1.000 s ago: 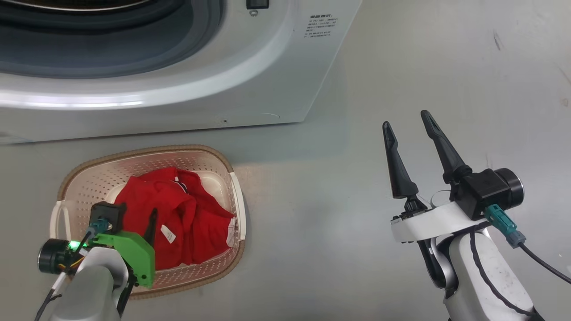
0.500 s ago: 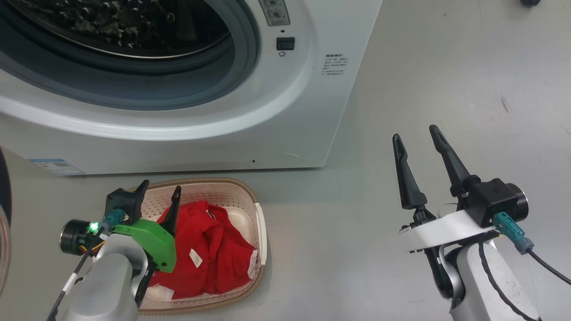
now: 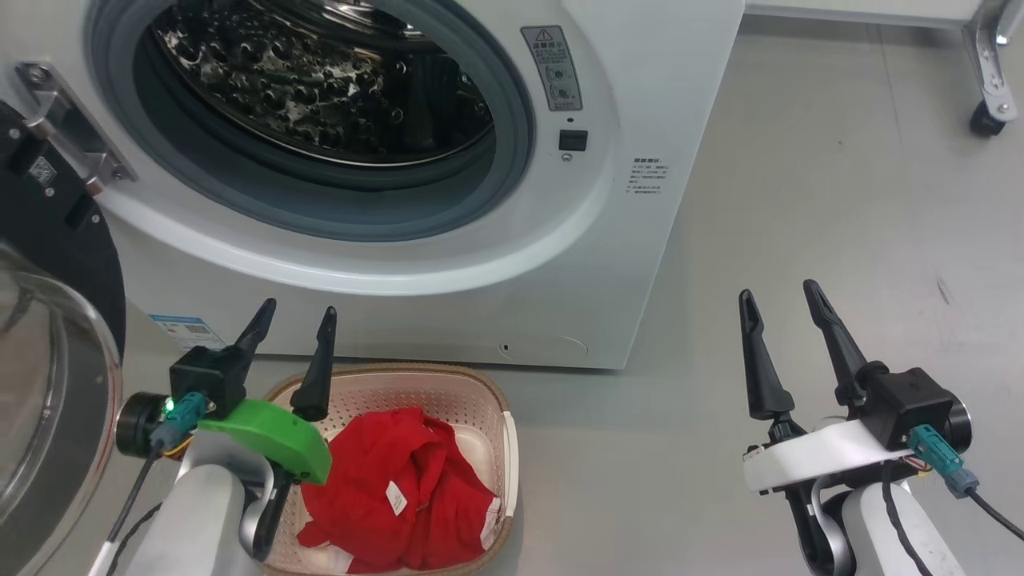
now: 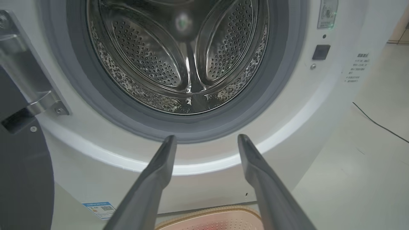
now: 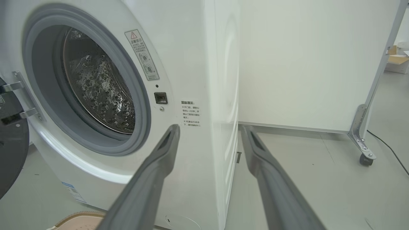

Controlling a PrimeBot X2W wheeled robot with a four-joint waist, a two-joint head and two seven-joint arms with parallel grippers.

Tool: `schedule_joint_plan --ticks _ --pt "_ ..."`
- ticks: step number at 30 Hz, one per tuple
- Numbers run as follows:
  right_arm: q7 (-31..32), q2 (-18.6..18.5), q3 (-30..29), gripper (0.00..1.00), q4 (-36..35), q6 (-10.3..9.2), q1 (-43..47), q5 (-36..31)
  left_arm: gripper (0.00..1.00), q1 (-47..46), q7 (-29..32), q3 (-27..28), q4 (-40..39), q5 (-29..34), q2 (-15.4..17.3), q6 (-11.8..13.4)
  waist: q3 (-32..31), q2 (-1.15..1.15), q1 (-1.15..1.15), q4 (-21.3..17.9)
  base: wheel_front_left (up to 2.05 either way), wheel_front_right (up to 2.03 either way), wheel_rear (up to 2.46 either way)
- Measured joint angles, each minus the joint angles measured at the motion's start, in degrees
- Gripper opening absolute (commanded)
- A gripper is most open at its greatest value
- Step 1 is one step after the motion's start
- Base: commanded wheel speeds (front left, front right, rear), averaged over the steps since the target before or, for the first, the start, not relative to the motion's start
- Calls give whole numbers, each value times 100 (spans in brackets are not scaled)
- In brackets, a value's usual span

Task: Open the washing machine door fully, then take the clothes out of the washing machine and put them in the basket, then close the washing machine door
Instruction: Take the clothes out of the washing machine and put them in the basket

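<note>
The clothes [image 3: 400,488] lie in the basket [image 3: 448,372] on the floor [image 3: 800,200] by the washing machine's [image 3: 640,80] front, and my left gripper [image 3: 298,308] and right gripper [image 3: 778,290] gape empty, so I'd reach the left behind the washing machine door [image 3: 48,224] (hanging wide at left) and push its rim slowly.

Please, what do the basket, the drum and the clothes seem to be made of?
The basket: likely moulded plastic, cream, matt, with holes and a brown woven-look rim. The drum: apparently polished steel, mirror-bright, perforated. The clothes: soft red fabric, creased.
</note>
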Motion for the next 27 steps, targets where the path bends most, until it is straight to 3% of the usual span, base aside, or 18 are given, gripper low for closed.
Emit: schedule_joint_plan --ticks 13,27 --pt "-1 7 -80 100 -105 59 307 42 100 881 -1 566 -1013 -111 -26 0 -485 0 0 216 0 0 0" --pt "0 11 -121 100 -205 94 479 42 100 1446 -1 636 -1478 -109 -68 0 -565 0 0 166 0 0 0"
